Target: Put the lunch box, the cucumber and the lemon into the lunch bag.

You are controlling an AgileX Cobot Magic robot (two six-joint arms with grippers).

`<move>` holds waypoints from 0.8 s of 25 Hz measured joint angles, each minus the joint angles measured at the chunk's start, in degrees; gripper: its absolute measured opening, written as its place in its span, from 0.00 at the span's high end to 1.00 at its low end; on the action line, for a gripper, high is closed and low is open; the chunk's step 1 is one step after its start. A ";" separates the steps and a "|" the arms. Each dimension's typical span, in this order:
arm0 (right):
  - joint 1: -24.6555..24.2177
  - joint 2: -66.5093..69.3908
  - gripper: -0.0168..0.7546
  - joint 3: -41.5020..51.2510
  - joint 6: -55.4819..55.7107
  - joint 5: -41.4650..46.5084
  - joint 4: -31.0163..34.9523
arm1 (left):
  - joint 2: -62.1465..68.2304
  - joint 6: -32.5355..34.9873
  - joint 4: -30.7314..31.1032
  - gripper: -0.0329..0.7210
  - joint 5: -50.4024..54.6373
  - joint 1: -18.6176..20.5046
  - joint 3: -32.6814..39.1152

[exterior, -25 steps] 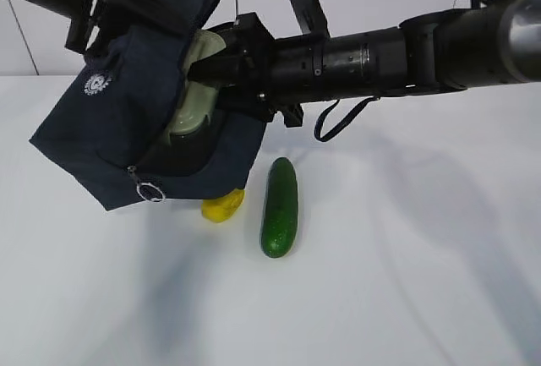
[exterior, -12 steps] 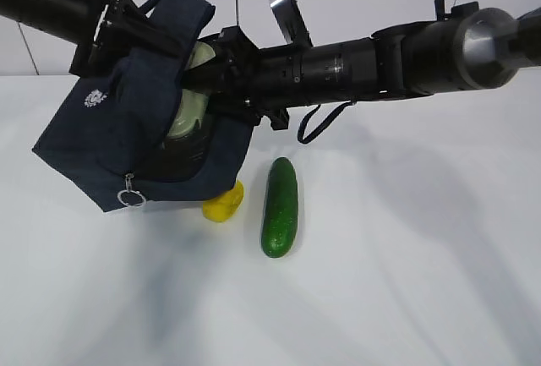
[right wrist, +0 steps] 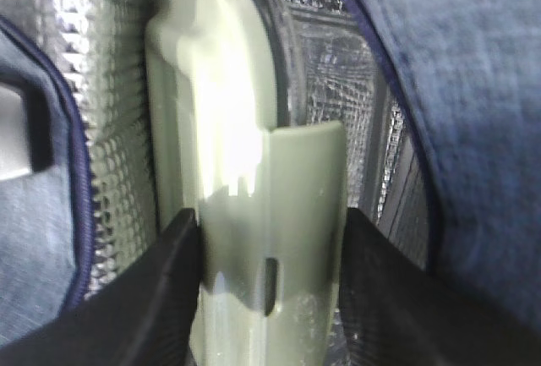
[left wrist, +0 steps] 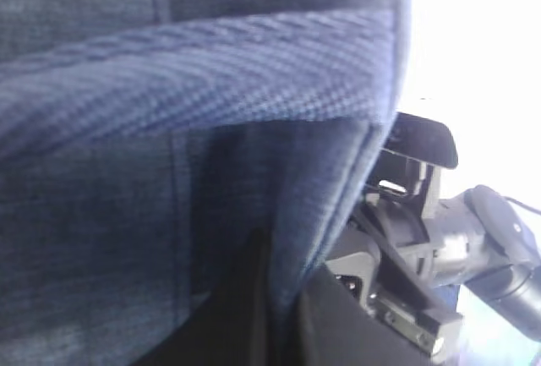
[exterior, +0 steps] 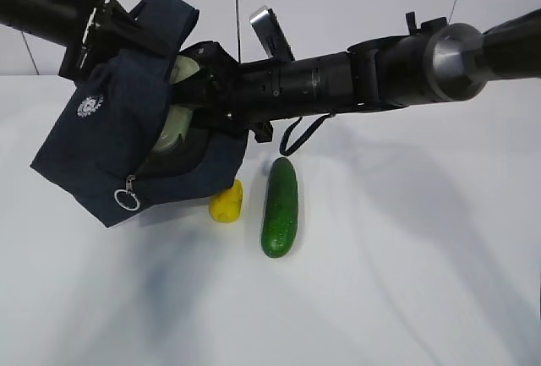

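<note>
Two black arms meet at the dark navy boxy fabric lunch bag (exterior: 127,142), which hangs tilted above the white desk (exterior: 406,281), its mouth turned toward the right arm. The left gripper (exterior: 101,32) reaches in from the upper left and holds the bag's top, its jaws shut on the fabric that fills its wrist view. The right arm stretches level across the middle, and the right gripper (right wrist: 266,298) is inside the bag with its jaws clamped on the pale sage-green lid of the lunch box (right wrist: 228,155), against the silver quilted lining (right wrist: 118,87). The lid's edge shows, with some of the clear glass beside it. The small oval bright-yellow lemon (exterior: 226,202) lies partly tucked under the bag's lower corner, just beside the dark green straight cucumber (exterior: 280,207).
</note>
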 joint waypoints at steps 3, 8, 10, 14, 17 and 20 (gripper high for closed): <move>0.12 0.23 0.52 -0.09 0.33 0.11 0.14 | 0.00 0.00 0.00 0.98 0.00 0.61 0.00; 0.12 0.35 0.52 -0.09 0.79 0.36 0.14 | 0.00 0.00 0.68 0.98 0.00 0.82 0.00; 0.12 0.35 0.51 -0.09 1.02 0.36 0.14 | 0.37 0.00 0.81 0.98 0.00 0.82 0.00; 0.12 0.38 0.48 -0.09 1.14 0.52 0.45 | 0.73 0.00 1.25 0.98 0.00 0.82 0.00; 0.12 0.38 0.46 -0.68 1.14 1.93 1.87 | 1.13 0.00 2.16 0.98 -0.12 0.96 0.00; 0.12 0.38 0.45 -0.67 1.14 2.03 2.05 | 1.62 0.00 3.06 0.98 -0.44 0.98 0.00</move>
